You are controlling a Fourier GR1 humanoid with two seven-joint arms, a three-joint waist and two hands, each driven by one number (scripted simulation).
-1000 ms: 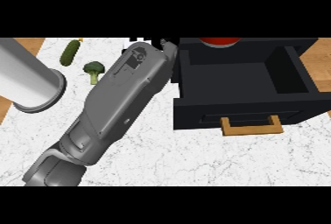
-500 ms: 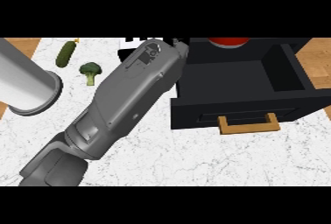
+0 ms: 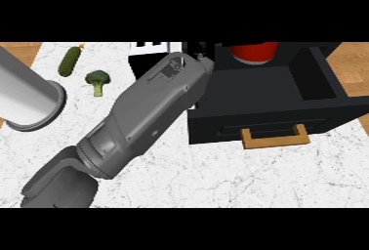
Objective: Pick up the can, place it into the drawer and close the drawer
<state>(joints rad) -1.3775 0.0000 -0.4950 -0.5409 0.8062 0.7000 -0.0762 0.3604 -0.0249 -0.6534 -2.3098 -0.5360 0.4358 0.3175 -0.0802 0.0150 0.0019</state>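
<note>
1. From my seat I see one grey forearm point(image 3: 148, 117) crossing the white worktop point(image 3: 238, 180) on a diagonal, from the near left corner toward the far edge.
2. Which arm it is I cannot say; its hand point(image 3: 200, 50) shows only as a dark scrap at the far edge, so I cannot tell whether it grips anything.
3. The red can point(image 3: 254, 51) shows at the far edge, over the back of the open black drawer point(image 3: 317, 93). Whether it is held or already resting inside, I cannot tell.
4. The drawer is pulled out toward me, its wooden handle point(image 3: 275, 136) facing the near edge.
5. My worry: if the can sits high or on the back wall, closing the drawer could jam or tip it.
6. The forearm lies along the drawer's left wall, so pulling back carelessly could knock it.
7. A cucumber point(image 3: 70, 61) and broccoli point(image 3: 97, 80) lie near the far left corner, beside a steel cylinder point(image 3: 29, 97), well apart from the drawer.
</note>
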